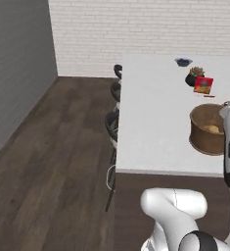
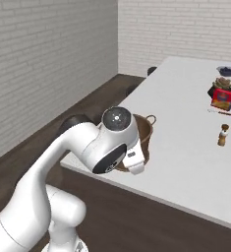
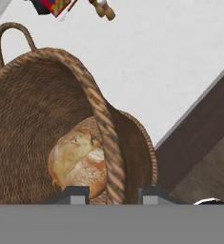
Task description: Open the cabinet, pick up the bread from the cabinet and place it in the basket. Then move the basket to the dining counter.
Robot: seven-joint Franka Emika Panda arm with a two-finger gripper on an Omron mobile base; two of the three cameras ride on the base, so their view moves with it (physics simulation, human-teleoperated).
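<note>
The round woven basket (image 3: 27, 119) is at the near end of the white dining counter (image 1: 155, 112), close to its front edge. Inside it lies the golden-brown bread (image 3: 77, 162), also seen as a pale lump (image 1: 212, 129) in the left base view. My gripper (image 3: 114, 193) is shut on the basket's rim, with one fingertip inside the wall and one outside. In the right base view my wrist covers most of the basket (image 2: 145, 129), leaving one loop handle showing. I cannot tell whether the basket rests on the counter or hangs just above it. The cabinet is out of view.
Dark round stools (image 1: 114, 122) line the counter's left side. Farther back on the counter stand a red box (image 1: 203, 85), a potted plant (image 1: 195, 76), a dark bowl (image 1: 183, 62) and a small wooden shaker (image 2: 223, 135). Dark wood floor lies to the left.
</note>
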